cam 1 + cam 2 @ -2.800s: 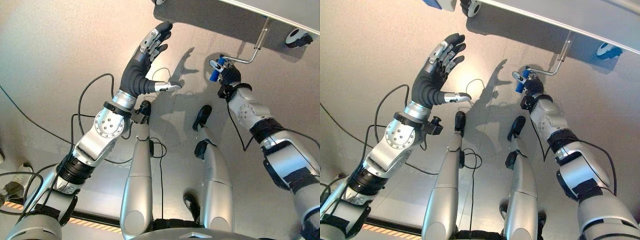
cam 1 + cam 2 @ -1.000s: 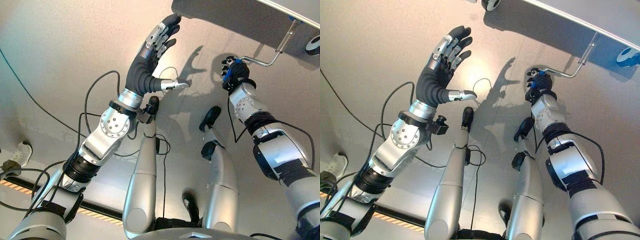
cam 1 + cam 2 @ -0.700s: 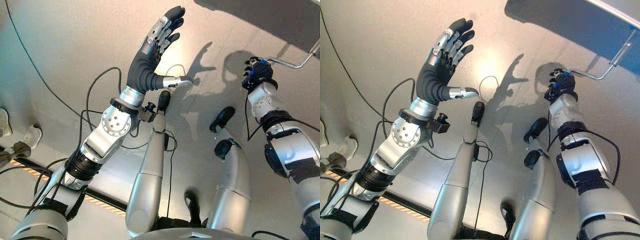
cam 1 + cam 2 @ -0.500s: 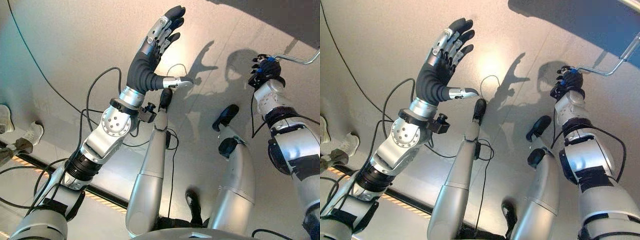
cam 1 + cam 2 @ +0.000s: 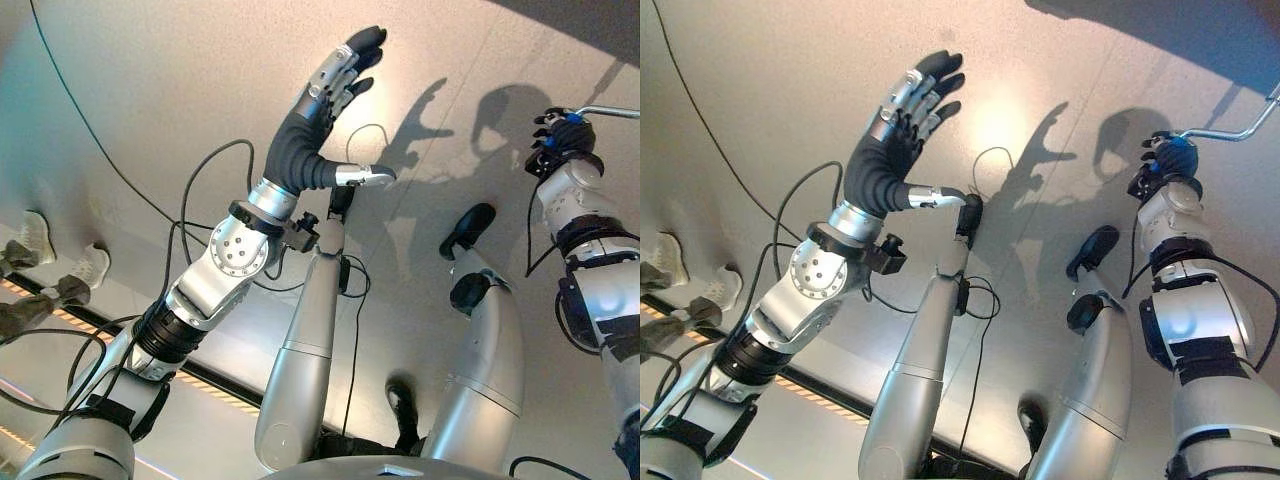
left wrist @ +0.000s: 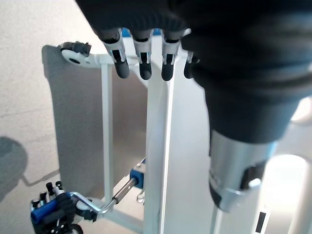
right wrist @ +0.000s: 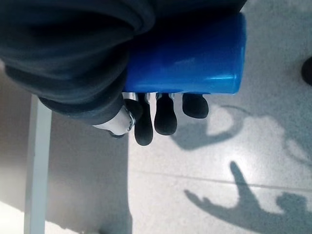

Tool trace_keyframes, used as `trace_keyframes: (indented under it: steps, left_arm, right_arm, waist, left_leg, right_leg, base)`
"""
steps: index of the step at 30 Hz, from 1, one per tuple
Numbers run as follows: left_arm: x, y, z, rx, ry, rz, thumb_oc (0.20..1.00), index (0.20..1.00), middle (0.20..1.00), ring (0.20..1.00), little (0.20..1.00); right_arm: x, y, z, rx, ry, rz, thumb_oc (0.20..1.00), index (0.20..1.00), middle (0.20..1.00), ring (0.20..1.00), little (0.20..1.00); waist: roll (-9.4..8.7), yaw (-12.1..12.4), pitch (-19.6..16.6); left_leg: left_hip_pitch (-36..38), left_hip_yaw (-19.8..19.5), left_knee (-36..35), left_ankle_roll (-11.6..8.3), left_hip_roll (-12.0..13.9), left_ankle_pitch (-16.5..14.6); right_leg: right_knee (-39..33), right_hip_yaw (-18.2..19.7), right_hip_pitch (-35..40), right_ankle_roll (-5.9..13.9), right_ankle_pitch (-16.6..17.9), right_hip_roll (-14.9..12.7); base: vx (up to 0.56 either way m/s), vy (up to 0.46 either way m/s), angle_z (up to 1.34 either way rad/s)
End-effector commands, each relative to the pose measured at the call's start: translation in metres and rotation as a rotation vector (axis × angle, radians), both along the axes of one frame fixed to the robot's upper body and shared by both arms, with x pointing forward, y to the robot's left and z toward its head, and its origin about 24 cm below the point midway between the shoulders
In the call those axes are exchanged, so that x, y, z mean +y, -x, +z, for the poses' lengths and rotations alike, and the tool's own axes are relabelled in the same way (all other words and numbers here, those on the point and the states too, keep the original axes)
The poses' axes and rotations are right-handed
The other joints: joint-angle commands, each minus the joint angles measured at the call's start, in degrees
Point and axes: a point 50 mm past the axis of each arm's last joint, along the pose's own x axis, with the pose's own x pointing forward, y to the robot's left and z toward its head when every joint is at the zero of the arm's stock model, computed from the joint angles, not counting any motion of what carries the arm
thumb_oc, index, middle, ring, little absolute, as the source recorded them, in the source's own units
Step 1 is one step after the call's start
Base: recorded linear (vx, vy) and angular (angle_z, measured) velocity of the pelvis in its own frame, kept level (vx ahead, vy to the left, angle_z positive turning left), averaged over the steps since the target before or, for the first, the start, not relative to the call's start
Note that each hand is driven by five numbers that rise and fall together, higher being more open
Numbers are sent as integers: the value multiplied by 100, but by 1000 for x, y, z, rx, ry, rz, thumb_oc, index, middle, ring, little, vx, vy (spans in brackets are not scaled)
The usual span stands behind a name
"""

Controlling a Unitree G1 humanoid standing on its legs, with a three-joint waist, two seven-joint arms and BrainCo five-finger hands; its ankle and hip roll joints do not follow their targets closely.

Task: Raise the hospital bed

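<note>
Hospital bed white metal frame (image 6: 158,146) stands in the middle of the left wrist view, its bent silver crank rod (image 6: 114,200) running down to the blue cylindrical handle (image 7: 187,58) at the lower left of that frame. In the left eye view the same handle sits at the far right edge, upper part, with your right hand (image 5: 562,140) on it. Its fingers (image 7: 165,117) are curled round the blue handle, dark tips wrapped under it in the right wrist view.

Your left hand (image 5: 320,120) is raised in the upper middle of the left eye view, fingers straight and slightly spread, thumb out to the side, holding nothing.

Watch the grip first. The blue handle looks smooth and glossy, so if you turn with a loose curl it could slide out along the fingers. The right arm also looks stretched far out towards the frame edge; at the far side of the circle you may run short of reach and drag the handle off its arc, which would strain the crank rod rather than turn it. Keep the idle left hand away from the sweep of the crank
</note>
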Motion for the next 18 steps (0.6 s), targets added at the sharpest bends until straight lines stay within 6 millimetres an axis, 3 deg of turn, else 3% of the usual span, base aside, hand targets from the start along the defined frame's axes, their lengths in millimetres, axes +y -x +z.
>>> trace_keyframes:
  steps: [1,2,3,4,5,9,10,11,12,13,14,15,17,18]
  left_arm:
    - [-4,25,14,-102,65,-104,1000,1000,1000,1000,1000]
    - [-3,24,10,-89,51,-99,1000,1000,1000,1000,1000]
    - [-3,24,12,-100,50,-97,1000,1000,1000,1000,1000]
    - [-3,24,9,-88,43,-93,1000,1000,1000,1000,1000]
    - [-2,24,10,-94,39,-88,1000,1000,1000,1000,1000]
    - [-1,24,5,-76,19,-80,1000,1000,1000,1000,1000]
    - [0,24,6,-86,13,-74,1000,1000,1000,1000,1000]
    - [0,24,3,-74,13,-75,1000,1000,1000,1000,1000]
    - [0,24,5,-84,11,-75,1000,1000,1000,1000,1000]
    - [0,24,3,-75,11,-79,1000,1000,1000,1000,1000]
    - [0,24,5,-81,9,-80,1000,1000,1000,1000,1000]
    - [-1,24,2,-69,8,-83,1000,1000,1000,1000,1000]
    - [-1,25,3,-72,7,-83,1000,1000,1000,1000,1000]
    - [1,25,6,-88,4,-75,1000,1000,1000,1000,1000]
  right_arm:
    - [-27,21,-35,123,-16,-89,200,200,200,200,200]
    - [-36,28,-40,143,-17,-122,200,200,200,200,200]
    - [-36,27,-36,132,-18,-120,200,200,200,200,200]
    - [-41,31,-39,140,-17,-139,200,200,200,200,200]
    - [-45,32,-36,129,-16,-149,200,200,200,200,200]
    - [-60,45,-43,156,-11,-204,200,200,200,200,200]
    - [-64,48,-42,148,-8,-215,200,200,200,200,200]
    - [-64,49,-45,160,-7,-217,200,200,200,200,200]
    - [-66,50,-43,155,-3,-221,200,200,200,200,200]
    - [-67,52,-45,168,4,-226,200,200,200,200,200]
    - [-69,52,-43,163,10,-230,200,200,200,200,200]
    - [-71,55,-46,178,15,-240,200,200,200,200,200]
    - [-74,57,-46,188,24,-252,200,200,200,200,200]
    - [-75,57,-43,176,26,-258,200,200,200,200,200]
  waist:
    - [506,-129,-63]
    - [481,-203,-63]
    - [482,-184,-63]
    - [460,-239,-63]
    - [450,-264,-63]
    - [362,-390,-63]
    - [317,-461,-63]
    - [302,-465,-63]
    - [285,-489,-63]
    - [260,-511,-63]
    - [255,-527,-63]
    - [229,-563,-63]
    - [211,-606,-63]
    - [211,-628,-63]
  left_leg:
    - [-9,459,49,468,-190,-345]
    - [133,499,89,447,-146,-492]
    - [8,516,41,467,-136,-343]
    - [142,532,80,444,-118,-488]
    - [37,565,28,465,-68,-344]
    - [233,626,98,445,21,-515]
    - [140,679,54,464,85,-369]
    - [272,666,98,438,75,-512]
    - [167,692,33,459,114,-357]
    - [285,678,54,440,118,-465]
    - [202,706,10,459,147,-349]
    - [354,696,44,426,153,-494]
    - [402,707,15,412,178,-487]
    - [288,741,-37,433,207,-341]
  right_leg:
    - [257,569,448,559,-542,130]
    - [319,667,530,578,-684,162]
    - [268,621,409,542,-553,158]
    - [340,680,502,563,-688,192]
    - [298,644,364,516,-560,208]
    - [425,761,436,500,-748,309]
    - [382,703,320,446,-627,362]
    - [436,764,434,479,-753,370]
    - [362,710,324,436,-623,391]
    - [399,761,418,455,-726,414]
    - [365,712,333,417,-637,427]
    - [431,772,457,442,-779,441]
    - [438,795,460,429,-806,457]
    - [397,743,339,382,-686,463]
  base:
    - [-8,-50,-16]
    - [-6,-43,-13]
    - [45,-65,-19]
    - [-43,-11,-17]
    - [42,-41,-16]
    - [8,-70,-13]
    - [-3,-65,-15]
    - [-54,-61,-16]
    - [30,-75,-11]
    - [-59,-85,-13]
    - [40,-101,-11]
    - [1,-89,-9]
    - [-11,-62,-2]
    - [-65,-30,-2]
